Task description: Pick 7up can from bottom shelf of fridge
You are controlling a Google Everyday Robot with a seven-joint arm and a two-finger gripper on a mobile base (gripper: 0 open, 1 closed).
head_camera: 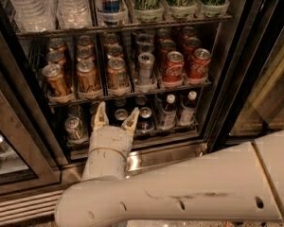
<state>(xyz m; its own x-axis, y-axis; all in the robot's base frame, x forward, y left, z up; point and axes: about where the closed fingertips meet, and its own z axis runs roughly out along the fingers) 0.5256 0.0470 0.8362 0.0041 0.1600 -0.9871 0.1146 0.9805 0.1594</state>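
The fridge [229, 79] stands open, with dark wire racks full of drinks. On the bottom shelf [146, 132] stand several cans, seen mostly from the top, and two dark bottles [166, 111]. I cannot tell which can is the 7up can. My gripper [115, 117] is at the front of the bottom shelf, left of middle, open and empty. Its fingertips [100, 113] stand on either side of a silver-topped can [120, 114]. Another can [75, 127] stands to its left and a dark can [145, 118] to its right.
The middle rack [128, 91] just above the gripper holds gold cans, a silver can and red Coca-Cola cans [173, 67]. The top rack holds water bottles [71, 6] and green cans. Door frames stand left [19, 126] and right [241, 70]. The steel base [165, 152] lies below.
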